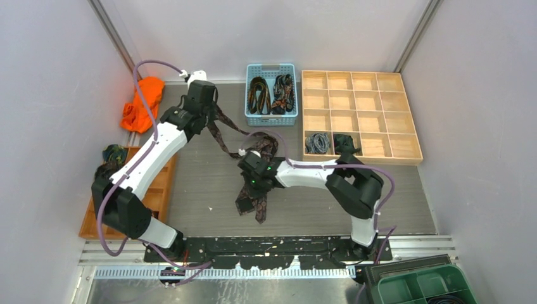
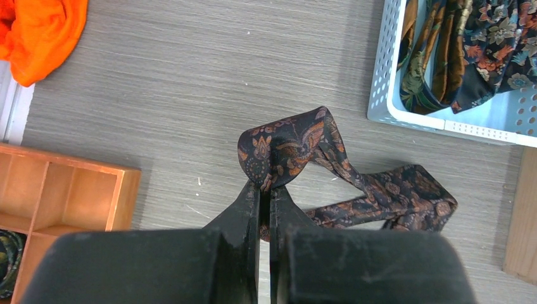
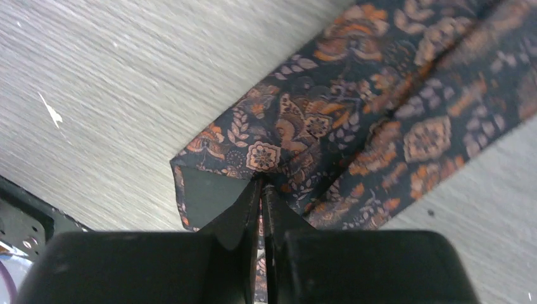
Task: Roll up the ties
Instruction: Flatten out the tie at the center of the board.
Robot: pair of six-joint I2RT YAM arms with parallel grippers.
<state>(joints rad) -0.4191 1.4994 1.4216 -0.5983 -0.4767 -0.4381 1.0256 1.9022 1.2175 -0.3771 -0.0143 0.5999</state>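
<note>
Both clamped on the paisley tie [image 1: 253, 199] mid-frame, left gripper [image 2: 265, 185] and right gripper [image 3: 261, 185]; probably needs laying flat before rolling.

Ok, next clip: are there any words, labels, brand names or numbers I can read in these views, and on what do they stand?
None: no view shows any readable text.
The tie has a pattern only, no lettering.
The blue basket, the wooden tray, the orange cloth and the green bin show no label or number.
</note>
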